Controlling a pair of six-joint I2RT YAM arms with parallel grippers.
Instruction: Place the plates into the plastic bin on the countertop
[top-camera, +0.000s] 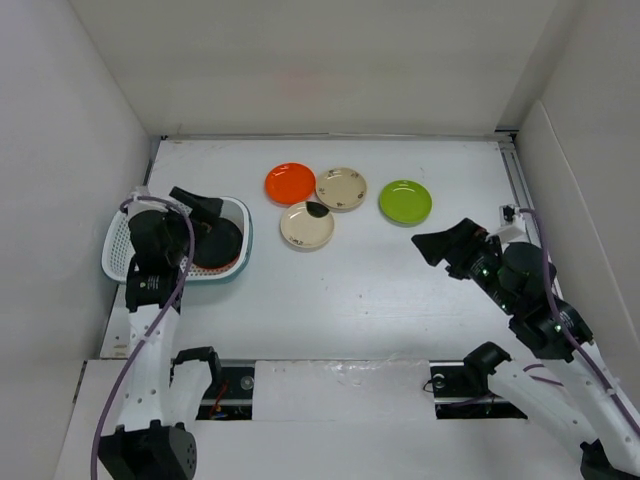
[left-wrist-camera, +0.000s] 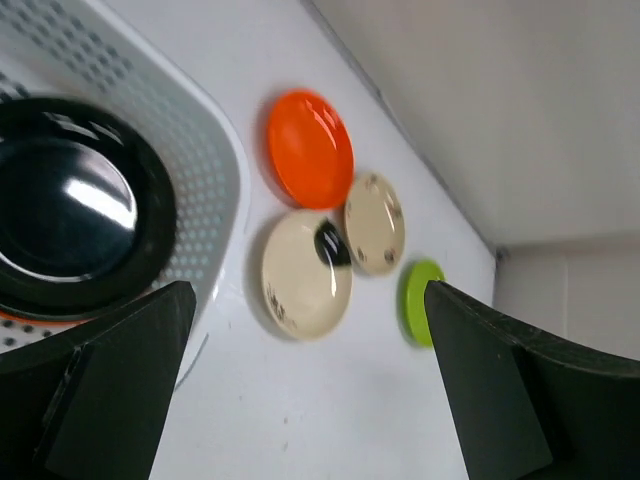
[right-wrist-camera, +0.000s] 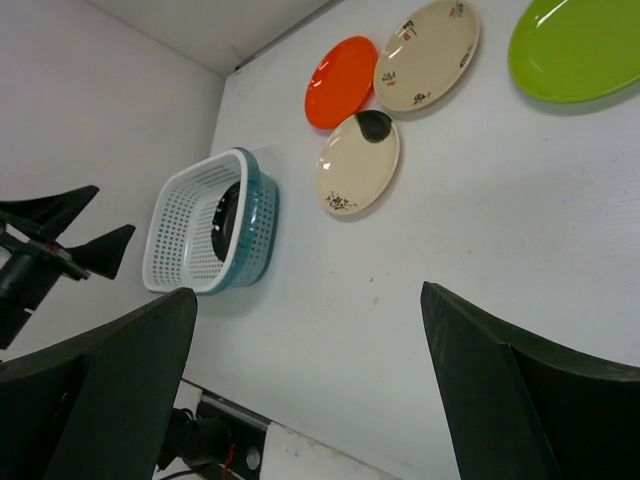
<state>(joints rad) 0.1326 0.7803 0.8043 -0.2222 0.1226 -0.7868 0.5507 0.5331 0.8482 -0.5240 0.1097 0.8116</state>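
The white perforated plastic bin (top-camera: 115, 250) stands at the left of the countertop (top-camera: 380, 290). A glossy black plate (top-camera: 216, 240) lies on top inside it, with an orange rim (left-wrist-camera: 30, 318) showing beneath. An orange plate (top-camera: 290, 183), two beige plates (top-camera: 341, 188) (top-camera: 307, 226) and a lime green plate (top-camera: 405, 202) lie on the countertop at the back. My left gripper (top-camera: 197, 204) is open and empty above the bin's right part. My right gripper (top-camera: 445, 243) is open and empty, in front of the green plate.
White walls bound the countertop on the left, back and right. The bin's right wall (left-wrist-camera: 205, 150) is close to the orange plate (left-wrist-camera: 310, 148) and the nearer beige plate (left-wrist-camera: 306, 272). The arm bases sit along the near edge (top-camera: 330, 380).
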